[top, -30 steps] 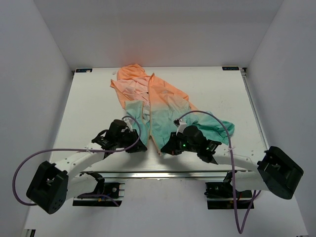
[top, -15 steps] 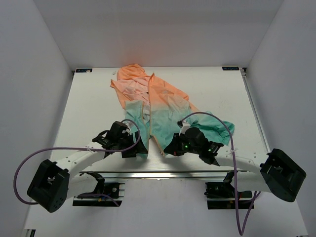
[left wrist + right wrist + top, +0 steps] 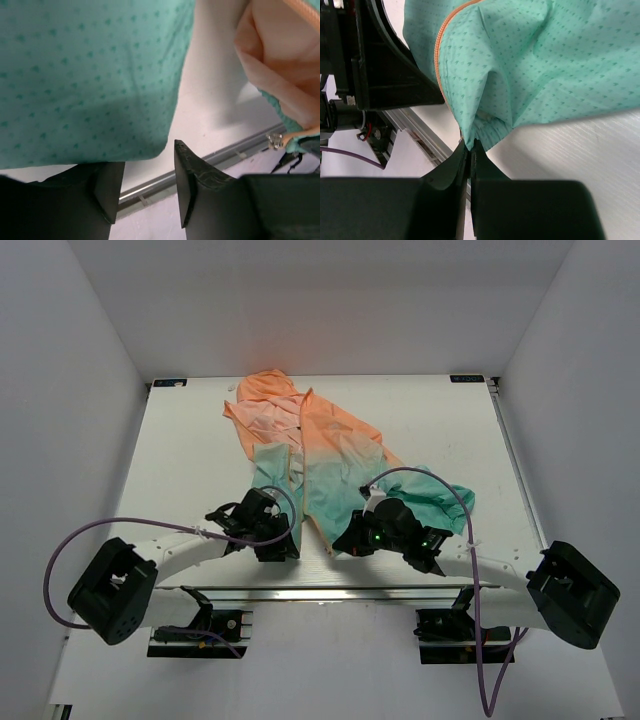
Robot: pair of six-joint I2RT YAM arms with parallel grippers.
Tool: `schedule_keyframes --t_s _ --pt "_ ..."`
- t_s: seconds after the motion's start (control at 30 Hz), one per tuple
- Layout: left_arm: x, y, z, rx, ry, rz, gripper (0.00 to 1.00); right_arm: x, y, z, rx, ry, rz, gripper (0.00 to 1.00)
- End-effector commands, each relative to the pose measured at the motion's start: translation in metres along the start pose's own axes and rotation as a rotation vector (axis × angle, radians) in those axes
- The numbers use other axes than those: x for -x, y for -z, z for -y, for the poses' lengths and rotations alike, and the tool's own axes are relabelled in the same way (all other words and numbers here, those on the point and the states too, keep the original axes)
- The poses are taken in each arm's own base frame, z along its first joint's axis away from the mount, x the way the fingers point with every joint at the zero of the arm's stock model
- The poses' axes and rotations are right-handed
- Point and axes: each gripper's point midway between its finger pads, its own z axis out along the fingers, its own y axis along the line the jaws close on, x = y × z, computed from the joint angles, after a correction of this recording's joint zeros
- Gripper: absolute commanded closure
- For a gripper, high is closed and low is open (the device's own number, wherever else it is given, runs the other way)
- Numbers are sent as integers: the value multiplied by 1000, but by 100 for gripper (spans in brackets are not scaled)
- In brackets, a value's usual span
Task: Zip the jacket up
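The jacket (image 3: 322,445) lay flat on the table (image 3: 180,460), with its peach hood at the far side and its teal hem at the near edge, just in front of both arms. Its front stood open. The two panels lay side by side with a strip of bare table between their hems, and the orange zipper tape (image 3: 438,60) ran unjoined along the right panel's edge. The right gripper (image 3: 469,146) had its fingers pressed together on that panel's bottom corner, pinching the hem right beside the tape. The left gripper (image 3: 145,167) was spread with nothing between its fingers, just below the left panel's hem; whether it touched the cloth I could not tell. A small metal piece (image 3: 274,141), probably the slider, hung at the other panel's corner. By my judgement the zipping had not begun: the two ends had yet to be joined and the slider drawn up to the collar
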Motion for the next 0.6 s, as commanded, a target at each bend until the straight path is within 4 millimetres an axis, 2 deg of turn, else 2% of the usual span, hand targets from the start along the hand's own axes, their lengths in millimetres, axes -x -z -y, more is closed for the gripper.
schedule_keyframes --t_s 0.0,0.27,0.37,0.4,0.47,0.57 --pt "19 1 7 19 7 71 47 0 1 3 -5 5 8 100" --pt "20 -6 7 23 5 60 59 -11 2 4 20 -3 -17 100" --pt "19 -8 11 -2 -2 59 78 -11 2 0 55 17 -6 100" --pt "20 -9 15 -20 -8 57 93 -12 2 -2 75 57 -5 100" --pt "20 -9 18 -35 -24 56 99 -3 4 -12 132 159 33 100" --pt "24 -5 27 -55 -44 57 100 19 9 -19 164 309 161 100"
